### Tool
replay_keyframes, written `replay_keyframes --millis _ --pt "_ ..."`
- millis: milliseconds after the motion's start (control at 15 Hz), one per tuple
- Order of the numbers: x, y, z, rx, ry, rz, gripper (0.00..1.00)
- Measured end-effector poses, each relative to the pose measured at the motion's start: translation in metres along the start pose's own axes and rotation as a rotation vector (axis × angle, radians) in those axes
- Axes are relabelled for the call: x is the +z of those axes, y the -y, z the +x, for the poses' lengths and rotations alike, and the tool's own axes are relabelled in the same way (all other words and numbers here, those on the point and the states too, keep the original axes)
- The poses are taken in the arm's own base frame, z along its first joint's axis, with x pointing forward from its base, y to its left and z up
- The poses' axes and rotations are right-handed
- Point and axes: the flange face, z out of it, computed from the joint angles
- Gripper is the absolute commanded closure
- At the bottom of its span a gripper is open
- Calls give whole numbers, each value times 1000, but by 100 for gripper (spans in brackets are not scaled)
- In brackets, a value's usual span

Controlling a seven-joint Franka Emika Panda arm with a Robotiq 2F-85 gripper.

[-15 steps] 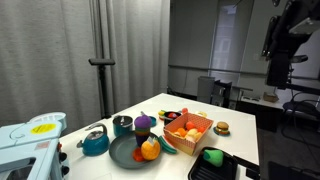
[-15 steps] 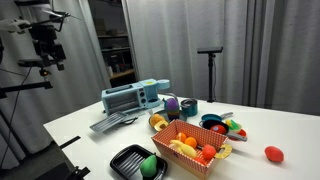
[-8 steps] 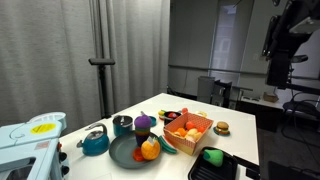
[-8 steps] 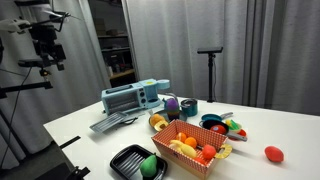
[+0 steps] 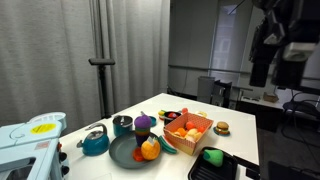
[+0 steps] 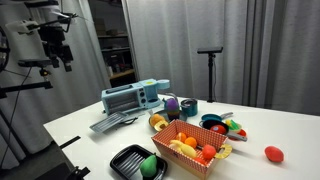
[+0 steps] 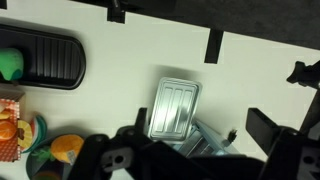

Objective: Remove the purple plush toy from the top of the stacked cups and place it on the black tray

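The purple plush toy (image 5: 144,121) sits on top of the stacked cups (image 5: 146,134) between the dark mug and the orange basket; it also shows in an exterior view (image 6: 171,102). The black tray (image 5: 232,168) lies at the table's front edge with a green round toy on it; it shows in both exterior views (image 6: 124,157) and in the wrist view (image 7: 50,60). My gripper (image 5: 259,76) hangs high above and off the table (image 6: 63,57), far from the toy. In the wrist view its fingers (image 7: 195,135) are wide apart and empty. The cups are partly in the wrist view.
An orange basket (image 5: 200,124) of toy food stands mid-table. A dark green plate (image 5: 124,154) holds an orange fruit; a teal kettle (image 5: 95,143) and dark mug (image 5: 122,125) are beside it. A blue-grey appliance (image 6: 135,97) sits at one end. A light stand (image 6: 210,55) stands behind.
The arm has moved sideways toward the table in both exterior views. Nothing on the table has moved.
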Motion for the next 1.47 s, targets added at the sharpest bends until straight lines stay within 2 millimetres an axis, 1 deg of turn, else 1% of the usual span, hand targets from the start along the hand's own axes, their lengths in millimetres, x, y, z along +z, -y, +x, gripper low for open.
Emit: replay_keyframes --millis 200,400,667,867,1000,1200,1467 --pt "5 -25 20 41 -1 -43 0" --pt "11 -52 47 77 -18 -99 0" --pt "20 -95 83 140 -25 -170 0" --pt "30 -123 101 206 -12 -183 0" --pt "31 -130 109 238 -8 -177 0" --pt "25 -120 112 264 -23 -136 0" --pt "25 -118 112 265 -22 -134 0"
